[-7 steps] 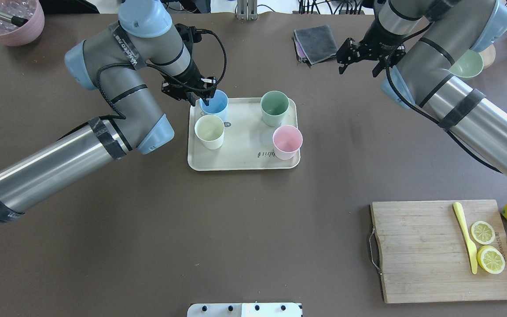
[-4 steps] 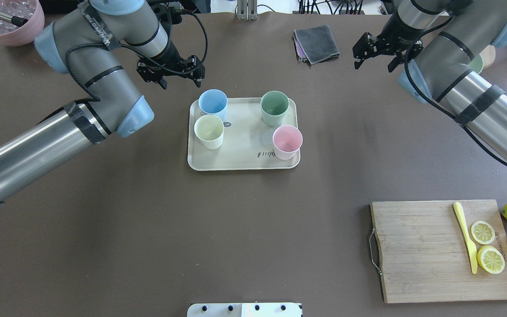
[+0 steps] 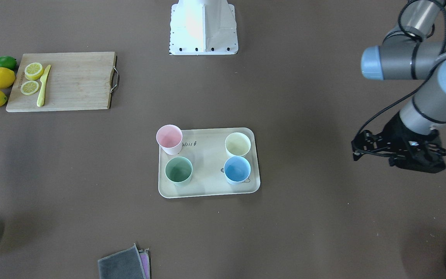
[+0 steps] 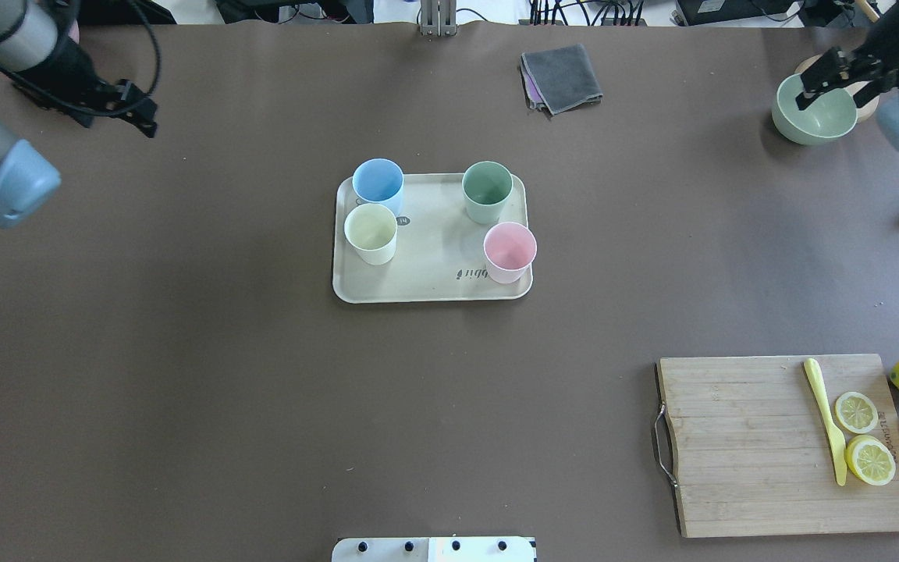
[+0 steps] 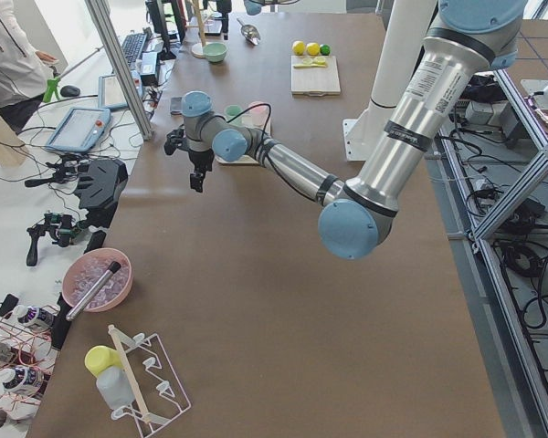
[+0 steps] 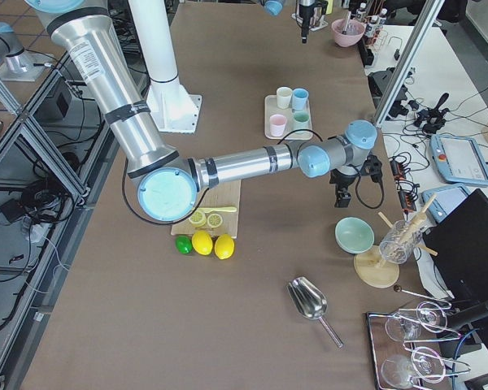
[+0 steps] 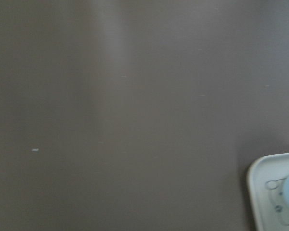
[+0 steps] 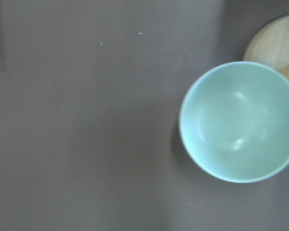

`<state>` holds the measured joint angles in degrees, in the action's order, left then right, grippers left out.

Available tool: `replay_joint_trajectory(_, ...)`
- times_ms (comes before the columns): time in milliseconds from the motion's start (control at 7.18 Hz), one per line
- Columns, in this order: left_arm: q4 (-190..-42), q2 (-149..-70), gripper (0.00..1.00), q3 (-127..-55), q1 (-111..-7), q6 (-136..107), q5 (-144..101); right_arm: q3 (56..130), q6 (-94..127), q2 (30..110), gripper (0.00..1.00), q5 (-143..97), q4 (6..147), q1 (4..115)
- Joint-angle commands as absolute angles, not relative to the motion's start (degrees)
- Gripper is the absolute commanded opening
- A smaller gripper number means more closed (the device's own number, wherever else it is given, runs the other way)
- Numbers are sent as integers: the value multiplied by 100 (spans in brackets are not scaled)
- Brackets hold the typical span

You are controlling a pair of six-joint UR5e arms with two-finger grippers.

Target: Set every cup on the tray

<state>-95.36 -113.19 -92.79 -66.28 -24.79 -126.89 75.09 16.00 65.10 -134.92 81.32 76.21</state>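
Since all cups (image 4: 378, 181) stand on the tray (image 4: 434, 269) and left hand (image 3: 356, 151) and right hand (image 4: 803, 87) hang open, empty, only a stray sweep could topple the rim-side pink cup (image 4: 509, 251).

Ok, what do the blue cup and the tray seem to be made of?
Blue cup: likely matte plastic or a fibre composite; opaque, even pastel colour, no glare. Tray: probably the same; dull cream surface, moulded rounded rim.
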Motion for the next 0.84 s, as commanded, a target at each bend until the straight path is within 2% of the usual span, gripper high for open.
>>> replay_joint_trajectory(0,-9299,-10365,98,-9204,-8010,-211,-13408,7471,165,6723,100,-13430,8812,8277)
replay_joint_trajectory(139,-9377,-9832,98,-9054,-8407,659,-13577,7471,-399,6863,100,-13360,8955,8471)
replay_joint_trajectory(418,-9508,-9109,98,-9070,-8499,896,-13570,7610,-825,7205,100,-13377,8939,8709)
replay_joint_trajectory(697,-9545,-9114,98,-9140,-8490,896,-13579,8110,-687,7610,100,-13473,8991,8885)
